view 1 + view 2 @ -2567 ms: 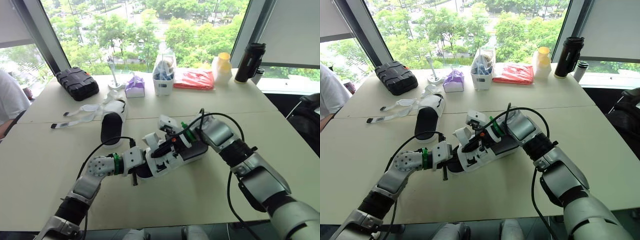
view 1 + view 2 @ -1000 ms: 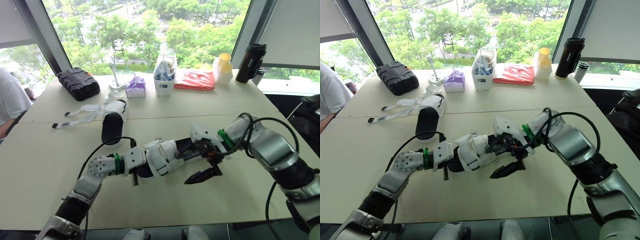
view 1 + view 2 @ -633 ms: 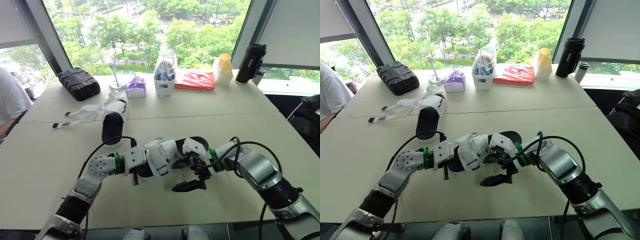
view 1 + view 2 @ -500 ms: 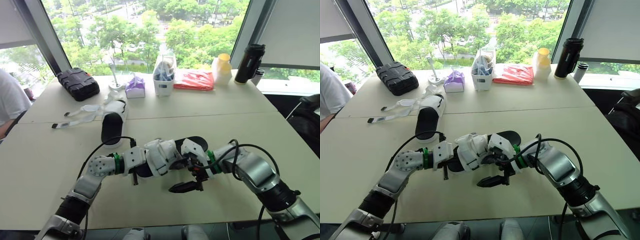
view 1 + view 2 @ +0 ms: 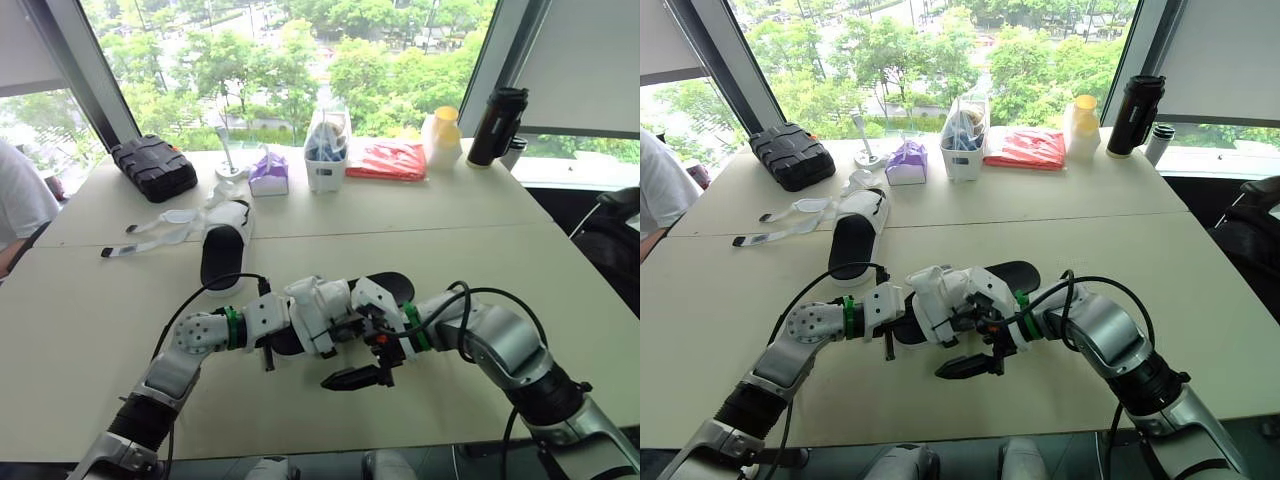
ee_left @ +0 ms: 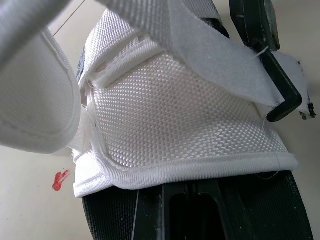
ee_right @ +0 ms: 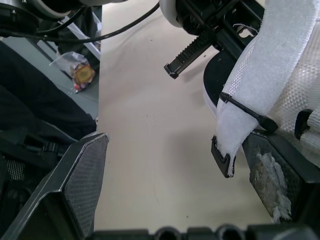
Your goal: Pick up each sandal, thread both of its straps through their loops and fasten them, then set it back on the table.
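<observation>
A sandal with a black sole (image 5: 392,289) and white mesh upper (image 5: 318,308) sits at the table's middle. My left gripper (image 5: 281,341) is shut on its toe end; the left wrist view has the mesh upper (image 6: 185,125) right before it. My right gripper (image 5: 366,358) stands open at the sandal's near side, its lower finger (image 5: 350,379) just above the table. One white strap end (image 7: 246,107) hangs beside the right finger (image 7: 280,175), between the wide-apart fingers. A second sandal (image 5: 225,248) lies farther back on the left with its straps (image 5: 150,232) spread loose.
Along the window edge stand a black case (image 5: 153,166), a purple tissue pack (image 5: 268,172), a white container (image 5: 326,150), a red packet (image 5: 386,160), a yellow-capped bottle (image 5: 443,135) and a black flask (image 5: 490,125). A person's sleeve (image 5: 15,205) shows at the far left.
My right arm has swung from the sandal's heel side leftwards along its near side, gripper now open. The left gripper keeps its hold in place.
</observation>
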Controlling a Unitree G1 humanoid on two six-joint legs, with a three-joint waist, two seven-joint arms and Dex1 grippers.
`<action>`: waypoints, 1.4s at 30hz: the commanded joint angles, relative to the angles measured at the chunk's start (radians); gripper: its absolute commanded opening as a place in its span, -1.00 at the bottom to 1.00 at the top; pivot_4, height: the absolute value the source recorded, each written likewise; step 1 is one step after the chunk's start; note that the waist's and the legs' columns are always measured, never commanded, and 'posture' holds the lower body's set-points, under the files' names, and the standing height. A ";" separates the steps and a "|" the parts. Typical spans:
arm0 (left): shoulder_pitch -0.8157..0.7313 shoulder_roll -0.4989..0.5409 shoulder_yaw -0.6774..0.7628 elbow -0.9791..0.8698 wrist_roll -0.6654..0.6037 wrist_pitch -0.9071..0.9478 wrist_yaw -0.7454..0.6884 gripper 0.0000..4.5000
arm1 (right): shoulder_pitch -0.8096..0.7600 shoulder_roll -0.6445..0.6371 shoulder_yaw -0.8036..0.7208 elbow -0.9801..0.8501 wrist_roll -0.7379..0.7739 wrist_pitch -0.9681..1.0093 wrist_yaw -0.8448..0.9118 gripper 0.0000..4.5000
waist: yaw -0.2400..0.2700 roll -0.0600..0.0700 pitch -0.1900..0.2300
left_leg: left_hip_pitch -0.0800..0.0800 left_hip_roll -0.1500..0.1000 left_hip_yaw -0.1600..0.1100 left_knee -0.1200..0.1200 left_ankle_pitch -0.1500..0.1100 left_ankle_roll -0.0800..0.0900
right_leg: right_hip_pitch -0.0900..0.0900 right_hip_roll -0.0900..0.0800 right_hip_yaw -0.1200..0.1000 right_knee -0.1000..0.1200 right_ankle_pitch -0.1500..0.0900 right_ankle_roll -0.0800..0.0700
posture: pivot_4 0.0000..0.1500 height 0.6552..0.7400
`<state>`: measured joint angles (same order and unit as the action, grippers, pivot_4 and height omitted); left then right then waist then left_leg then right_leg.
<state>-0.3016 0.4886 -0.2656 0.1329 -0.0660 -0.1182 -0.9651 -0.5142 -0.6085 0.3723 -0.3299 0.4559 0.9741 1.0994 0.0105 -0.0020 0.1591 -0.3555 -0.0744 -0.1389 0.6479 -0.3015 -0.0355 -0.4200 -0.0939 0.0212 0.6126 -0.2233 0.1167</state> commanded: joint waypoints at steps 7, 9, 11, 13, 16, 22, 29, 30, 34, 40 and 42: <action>0.043 0.014 -0.051 0.060 0.054 0.050 -0.012 -1.00 | -0.070 0.026 0.057 0.061 -0.009 -0.026 0.019 0.98 | -0.001 0.000 0.000 | 0.000 0.000 0.000 0.000 0.000 0.000 | 0.000 0.000 0.000 0.000 0.000 0.001 | 1.00 1.00; 0.045 0.014 -0.052 0.059 0.055 0.048 -0.012 -1.00 | -0.075 0.033 0.080 0.091 -0.033 -0.047 0.011 0.98 | -0.001 0.000 0.000 | 0.000 0.000 0.000 0.000 0.000 0.000 | 0.000 0.000 0.000 0.000 0.000 0.001 | 1.00 1.00; 0.046 0.013 -0.052 0.057 0.055 0.049 -0.011 -1.00 | -0.083 0.045 0.085 0.109 -0.029 -0.039 0.008 0.98 | -0.001 0.000 0.000 | 0.000 0.000 0.000 0.000 0.000 0.000 | 0.000 0.000 0.000 0.000 0.000 0.001 | 1.00 1.00; 0.047 0.012 -0.053 0.055 0.056 0.050 -0.009 -1.00 | -0.089 0.052 0.091 0.131 -0.032 -0.040 0.009 0.98 | -0.002 0.000 0.000 | 0.000 0.000 0.000 0.000 0.000 0.000 | 0.000 0.000 0.000 0.000 0.000 0.001 | 1.00 1.00; 0.046 0.010 -0.053 0.053 0.055 0.053 -0.006 -1.00 | -0.092 0.054 0.098 0.155 -0.044 -0.055 0.014 0.59 | -0.002 0.000 0.000 | 0.001 0.000 0.000 0.000 0.000 0.000 | 0.000 0.000 0.000 0.000 0.000 0.001 | 1.00 1.00; 0.048 0.009 -0.054 0.049 0.056 0.056 -0.002 -1.00 | -0.104 0.071 0.105 0.207 -0.066 -0.066 0.011 -0.78 | -0.001 0.000 0.000 | 0.000 0.000 0.000 0.000 0.000 0.000 | -0.001 0.000 0.000 0.000 0.000 0.000 | 1.00 1.00; 0.049 0.005 -0.055 0.045 0.056 0.061 0.003 -1.00 | -0.088 0.059 0.138 0.227 -0.095 -0.067 0.028 -0.99 | -0.002 0.000 0.000 | 0.000 0.000 0.000 0.000 0.000 0.000 | 0.000 0.000 0.000 0.000 0.000 0.000 | 1.00 1.00; 0.049 0.005 -0.056 0.044 0.056 0.062 0.003 -1.00 | -0.079 0.045 0.151 0.219 -0.097 -0.067 0.042 -0.99 | -0.002 0.000 0.000 | 0.000 0.000 0.000 0.000 0.000 0.000 | 0.000 0.000 0.000 0.000 0.000 0.000 | 1.00 1.00; 0.049 0.005 -0.057 0.036 0.054 0.071 -0.001 -1.00 | -0.020 -0.051 0.238 0.151 -0.119 -0.095 0.124 -0.99 | 0.001 0.000 0.000 | 0.000 0.000 0.000 -0.001 0.000 0.000 | 0.000 0.000 0.000 0.000 0.000 0.000 | 1.00 1.00; 0.056 0.010 -0.058 0.016 0.048 0.088 -0.012 -1.00 | 0.060 -0.156 0.304 0.044 -0.137 -0.122 0.190 -0.99 | 0.002 0.000 -0.001 | 0.000 -0.001 0.000 -0.001 0.000 0.000 | 0.001 -0.001 0.000 -0.001 -0.004 0.006 | 1.00 1.00; 0.061 0.012 -0.060 0.011 0.047 0.092 -0.014 -1.00 | 0.076 -0.181 0.305 0.009 -0.133 -0.123 0.202 -0.99 | 0.002 0.000 -0.001 | 0.000 -0.001 0.000 -0.001 -0.001 0.001 | 0.001 -0.002 0.000 -0.002 -0.005 0.007 | 1.00 1.00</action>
<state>-0.2853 0.4820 -0.2719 0.0915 -0.0658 -0.0765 -0.9567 -0.4754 -0.7622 0.6069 -0.2950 0.3360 0.8344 1.2639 0.0128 -0.0023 0.1582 -0.3555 -0.0760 -0.1387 0.6466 -0.3024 -0.0345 -0.4190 -0.0960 0.0210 0.6107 -0.2282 0.1241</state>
